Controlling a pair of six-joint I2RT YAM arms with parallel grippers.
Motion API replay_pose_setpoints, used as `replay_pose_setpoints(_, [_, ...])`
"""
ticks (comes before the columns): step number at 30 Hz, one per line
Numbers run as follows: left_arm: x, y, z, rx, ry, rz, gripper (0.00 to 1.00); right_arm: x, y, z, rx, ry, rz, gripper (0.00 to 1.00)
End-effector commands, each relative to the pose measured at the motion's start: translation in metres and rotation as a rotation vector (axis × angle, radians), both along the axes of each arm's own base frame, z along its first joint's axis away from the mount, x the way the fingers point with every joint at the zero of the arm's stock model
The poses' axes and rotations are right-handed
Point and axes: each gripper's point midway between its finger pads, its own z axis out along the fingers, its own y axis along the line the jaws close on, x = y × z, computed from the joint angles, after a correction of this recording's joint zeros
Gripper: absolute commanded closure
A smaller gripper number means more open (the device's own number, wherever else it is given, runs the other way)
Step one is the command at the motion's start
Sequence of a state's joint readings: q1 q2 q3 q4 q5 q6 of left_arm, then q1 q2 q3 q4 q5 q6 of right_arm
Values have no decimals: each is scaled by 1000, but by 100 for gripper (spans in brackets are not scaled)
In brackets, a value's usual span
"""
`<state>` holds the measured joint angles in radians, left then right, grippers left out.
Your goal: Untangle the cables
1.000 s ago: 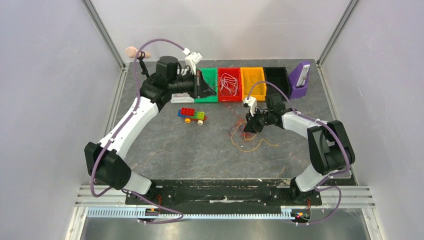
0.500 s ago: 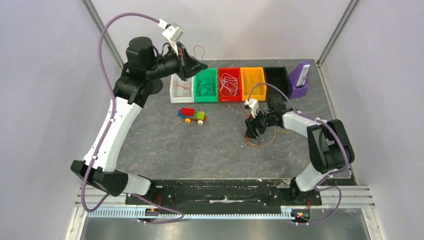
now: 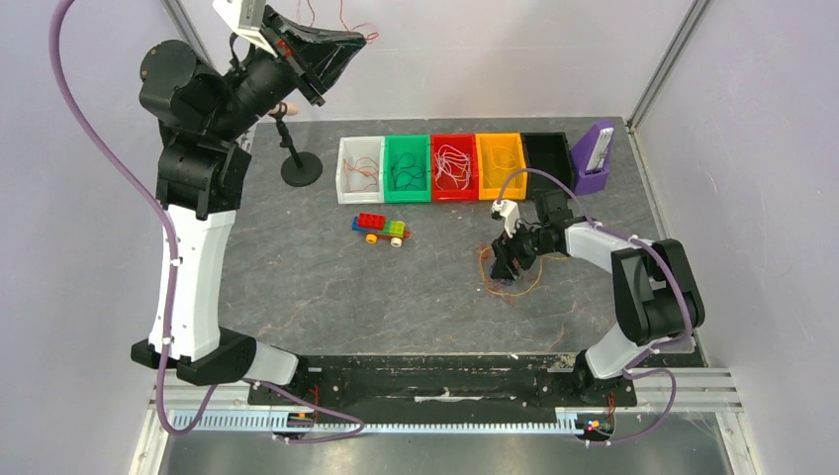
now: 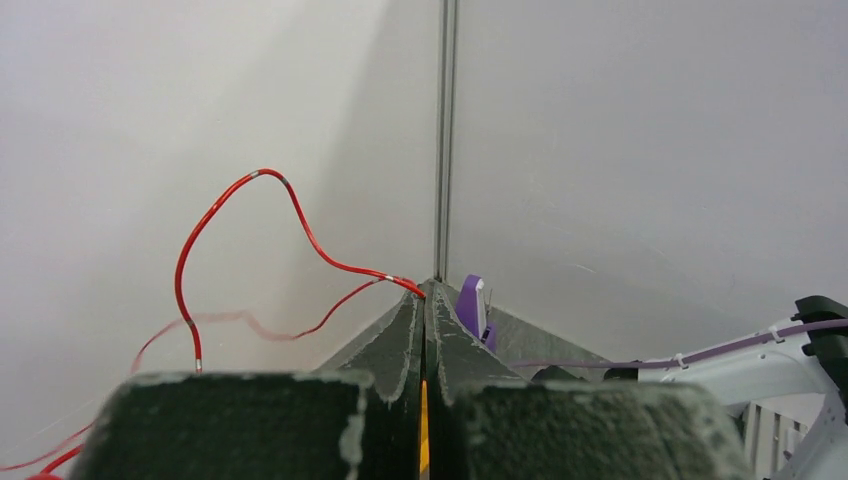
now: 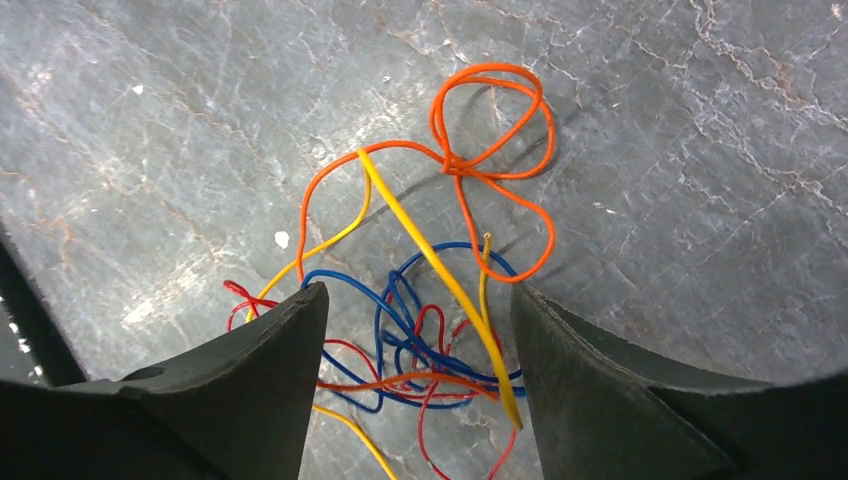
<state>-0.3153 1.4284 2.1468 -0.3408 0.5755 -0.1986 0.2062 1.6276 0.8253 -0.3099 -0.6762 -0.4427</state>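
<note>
**Red wire aloft, tangle on the table**

The left gripper (image 3: 351, 38) hung high above the far left corner of the table (image 3: 326, 287). Its jaws were pressed together on a red wire (image 4: 250, 182) that looped out from the tips. The right gripper (image 3: 507, 267) sat low over the table's right side, jaws spread. The tangle (image 5: 440, 330) of orange, yellow, blue and red strands lay on the surface between them. A row of bins (image 3: 455, 166) stood near the far edge, several holding wires.
</note>
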Motion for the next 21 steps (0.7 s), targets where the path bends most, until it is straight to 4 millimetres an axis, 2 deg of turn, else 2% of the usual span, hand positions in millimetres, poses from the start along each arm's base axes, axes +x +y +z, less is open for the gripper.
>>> replay_pose_setpoints(1, [15,-2,-14,29,23,10,98,3,11,44,88,-76,29,26])
replay_pose_setpoints(6, [19,-8,-51,63,106,-22,98,35,8,109,74,-258,-8,9])
replay_pose_setpoints(8, [21,-12,-69,73,157,-45,98,38,6,133,64,-326,5,5])
replay_pose_setpoints(10, [22,-21,-90,83,227,-101,98,36,4,153,57,-391,30,2])
replay_pose_setpoints(16, [15,-51,-152,98,451,-259,98,17,5,204,70,-566,130,2])
replay_pose_setpoints(21, [5,-66,-166,92,479,-317,98,-4,15,233,149,-610,209,2])
